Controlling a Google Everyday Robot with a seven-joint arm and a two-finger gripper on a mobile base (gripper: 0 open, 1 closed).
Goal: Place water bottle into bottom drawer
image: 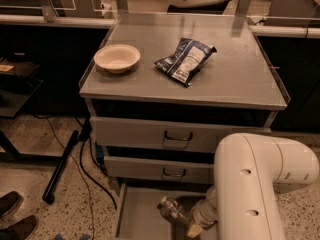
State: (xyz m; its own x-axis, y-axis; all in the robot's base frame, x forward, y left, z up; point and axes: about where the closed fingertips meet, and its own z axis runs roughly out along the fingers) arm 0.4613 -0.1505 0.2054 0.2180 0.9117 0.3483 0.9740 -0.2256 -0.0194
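Note:
The water bottle (173, 210), clear crinkled plastic, lies tilted inside the open bottom drawer (136, 215), cap end toward the upper left. My gripper (193, 227) is low at the drawer's right side, right at the bottle's lower end. My white arm (255, 184) hides little of the bottle. The drawer is pulled out below two closed upper drawers.
A cream bowl (117, 58) and a dark blue-and-white snack bag (186, 60) lie on the cabinet top (240, 84). Two closed drawers with loop handles (178, 136) sit above. A black pole and cables (62, 166) lie on the floor to the left, with shoes (15, 216) at bottom left.

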